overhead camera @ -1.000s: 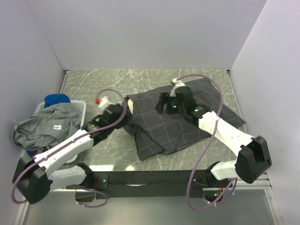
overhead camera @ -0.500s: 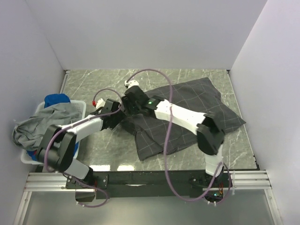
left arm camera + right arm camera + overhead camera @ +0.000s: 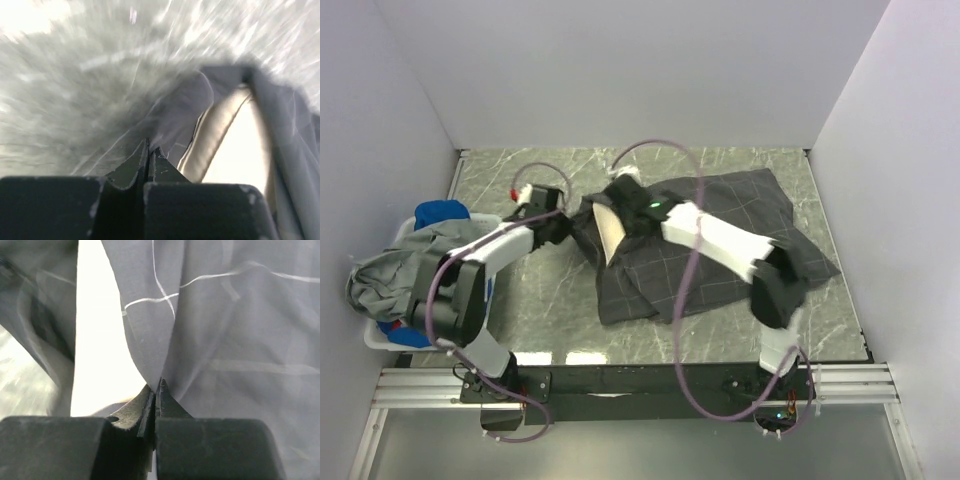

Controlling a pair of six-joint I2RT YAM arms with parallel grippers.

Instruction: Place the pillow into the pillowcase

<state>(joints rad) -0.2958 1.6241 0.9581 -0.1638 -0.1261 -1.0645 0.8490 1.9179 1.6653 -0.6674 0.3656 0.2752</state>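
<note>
Top external: the pillowcase (image 3: 720,240) lies rumpled on the table (image 3: 550,310), right of centre. Its mouth faces left, where a cream strip of the pillow (image 3: 611,232) shows; the rest is covered.

Left wrist, blurred: left end effector (image 3: 149,152) pinched together on the case's edge, pillow just beside.

Right wrist: right end effector (image 3: 156,390) clamped on a pleat of the case, next to bare pillow.

Far left, a basket (image 3: 475,218) holds a grey garment (image 3: 420,265) and a blue cloth (image 3: 442,212).
</note>
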